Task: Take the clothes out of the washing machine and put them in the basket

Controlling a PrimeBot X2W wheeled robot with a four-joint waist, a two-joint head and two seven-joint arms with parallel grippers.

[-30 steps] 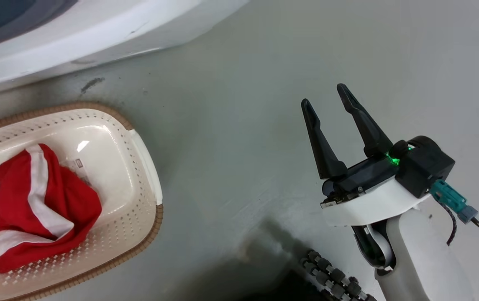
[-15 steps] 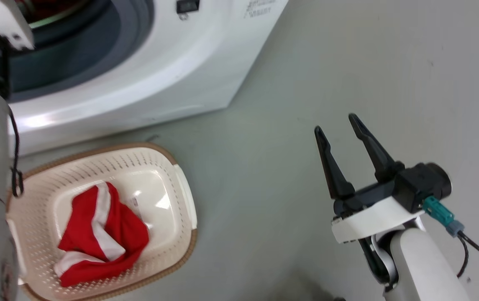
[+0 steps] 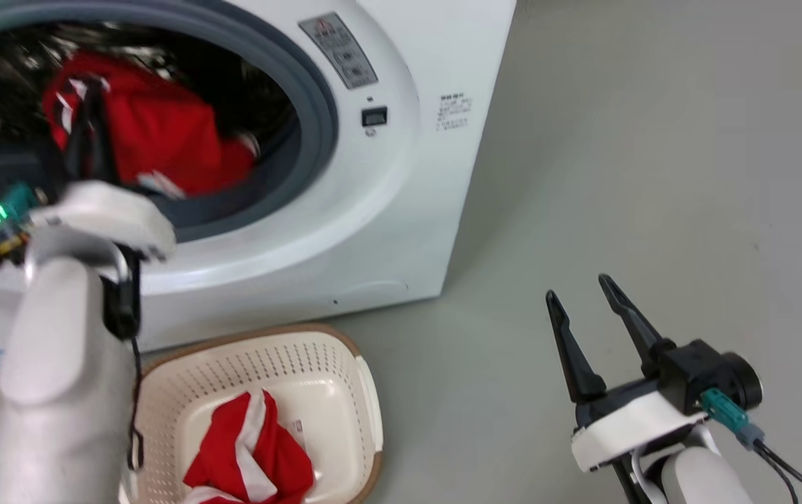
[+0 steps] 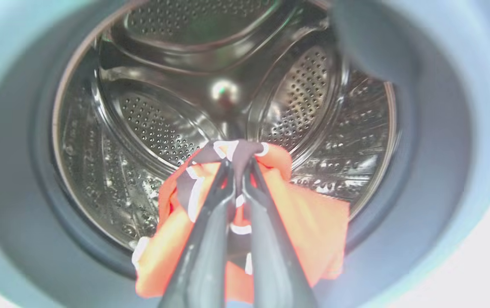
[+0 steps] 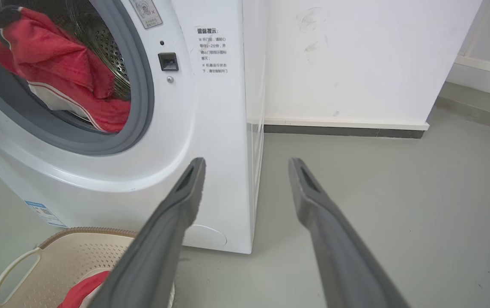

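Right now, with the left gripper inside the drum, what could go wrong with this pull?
1. The left gripper pinches only a small dark fold of the red fabric garment with white trim; it might slip free mid-pull.
2. The garment's lower edge lies against the grey rubber door ring and could catch there.
3. The cream perforated plastic basket sits partly behind the left forearm; a drop could miss.

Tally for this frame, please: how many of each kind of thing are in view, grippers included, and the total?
White front-loading washing machine: 1
Cream perforated plastic basket: 1
Red fabric garments with white trim: 2, the drum garment pinched by the left gripper, the basket garment lying loose
Dark two-finger grippers: 2, the right gripper open
Total: 6
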